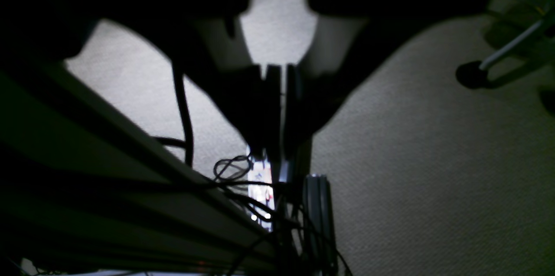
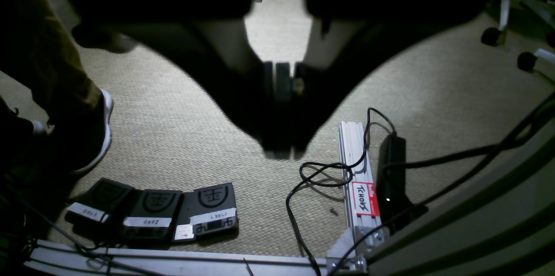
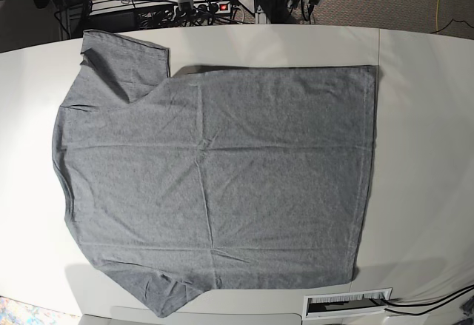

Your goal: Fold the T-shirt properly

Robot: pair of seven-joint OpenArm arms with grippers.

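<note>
The T-shirt lies spread flat on the table, away from my left gripper and right gripper, both pressed together, empty, at about table level. I'd pinch both sleeve-side corners evenly.

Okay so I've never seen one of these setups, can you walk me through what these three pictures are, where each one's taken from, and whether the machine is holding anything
This is a two-armed robot meant to fold clothes. The base view looks straight down on a white table, where a grey T-shirt lies spread flat, unfolded. Neither arm appears there. The other two pictures come from cameras on the wrists, both pointing past the table at carpet. The left gripper hangs above cables and a metal frame; the right gripper above three foot pedals and someone's shoe. Both are shut and hold nothing.
</note>
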